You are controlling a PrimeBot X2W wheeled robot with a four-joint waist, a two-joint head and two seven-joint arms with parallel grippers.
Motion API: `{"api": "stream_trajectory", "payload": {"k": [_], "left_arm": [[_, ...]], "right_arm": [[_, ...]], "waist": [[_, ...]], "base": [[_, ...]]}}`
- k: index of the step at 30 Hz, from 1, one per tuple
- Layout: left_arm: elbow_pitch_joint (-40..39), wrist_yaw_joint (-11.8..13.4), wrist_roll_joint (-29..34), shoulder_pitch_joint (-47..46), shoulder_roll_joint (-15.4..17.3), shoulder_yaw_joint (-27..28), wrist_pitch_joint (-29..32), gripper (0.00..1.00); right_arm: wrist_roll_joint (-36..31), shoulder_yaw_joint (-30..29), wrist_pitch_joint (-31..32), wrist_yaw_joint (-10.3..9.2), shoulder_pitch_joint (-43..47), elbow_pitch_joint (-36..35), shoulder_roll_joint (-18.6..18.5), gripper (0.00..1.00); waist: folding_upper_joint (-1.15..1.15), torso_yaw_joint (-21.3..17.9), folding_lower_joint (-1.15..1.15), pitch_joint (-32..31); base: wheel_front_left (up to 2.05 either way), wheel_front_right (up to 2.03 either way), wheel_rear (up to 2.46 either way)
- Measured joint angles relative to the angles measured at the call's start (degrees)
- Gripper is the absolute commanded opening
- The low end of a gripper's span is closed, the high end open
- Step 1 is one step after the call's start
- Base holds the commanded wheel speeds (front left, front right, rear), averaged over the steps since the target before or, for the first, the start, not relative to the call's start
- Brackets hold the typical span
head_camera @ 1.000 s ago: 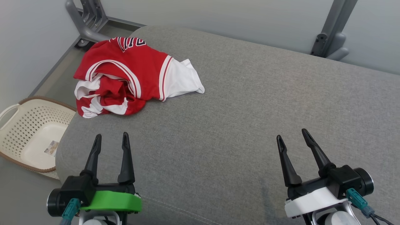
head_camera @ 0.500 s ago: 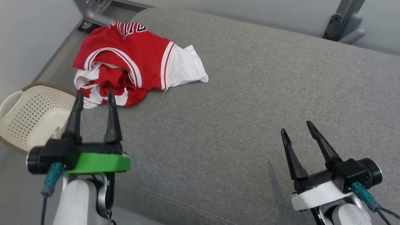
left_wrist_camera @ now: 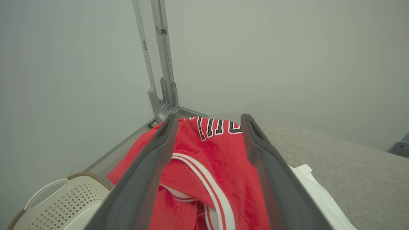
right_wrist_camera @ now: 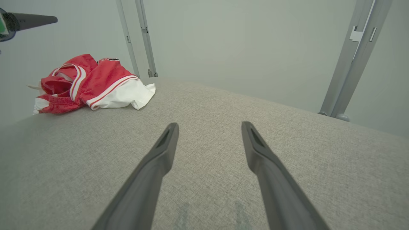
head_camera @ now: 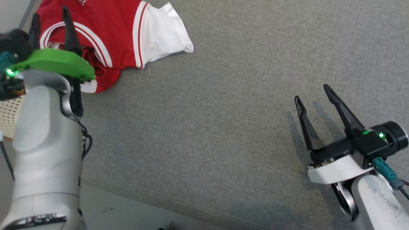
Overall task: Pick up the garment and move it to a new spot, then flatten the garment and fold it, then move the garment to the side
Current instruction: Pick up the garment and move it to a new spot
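basket: cream perforated basket (head_camera: 9, 112) sits on the floor off the left edge of the cushion, below the heap.
left tool: left tool (head_camera: 49, 16) has its jaws spread with nothing between them. It hangs over the near-left part of the heap, and the right wrist view puts it above the cloth, not touching.
garment: red-and-white garment (head_camera: 123, 30) is crumpled at the far-left corner of the cushion, with its white panel spilling to the right.
step (judged): first pick, approach not yet closed out.
grasp advice: it should drop straight down onto the striped trim ridge between the fingers, take several layers, and stop short of the upholstery. Clamp fully before lifting, then lift high enough that the white tail clears.
cushion: grey cushion (head_camera: 223, 105) is bare in the middle, a good drop spot with room to flatten the cloth.
right tool: right tool (head_camera: 311, 92) is spread and empty, low over the cushion and well apart from the garment. It should stay out of the carry path.
risk: a thin pinch near the edge could let the cloth slide off toward the basket.
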Motion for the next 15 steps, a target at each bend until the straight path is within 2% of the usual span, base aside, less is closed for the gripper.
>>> {"api": "stream_trajectory", "payload": {"k": [5, 10, 15], "left_arm": [[13.91, 2.55, -1.09, -11.96, 3.98, 1.81, 8.42, 1.00], [23.07, 2.22, -1.36, -19.35, 7.38, 1.15, 17.06, 1.00], [29.75, 1.98, 0.51, -22.57, 11.45, -1.23, 25.25, 1.00]], "right_arm": [[-0.15, -0.11, 0.01, 0.00, -1.97, -0.23, -0.76, 1.00], [-0.19, -0.04, 0.01, 0.00, -3.14, -0.79, -0.81, 1.00], [-0.18, 0.02, -0.07, 0.00, -3.69, -0.90, -0.35, 1.00]], "waist": [[0.00, -1.72, 0.02, 4.63], [0.00, -4.28, 0.02, 8.11], [0.00, -7.15, 0.02, 10.42]], "base": [[0.00, 0.00, 0.00], [0.00, 0.00, 0.00], [0.00, 0.00, 0.00]]}}
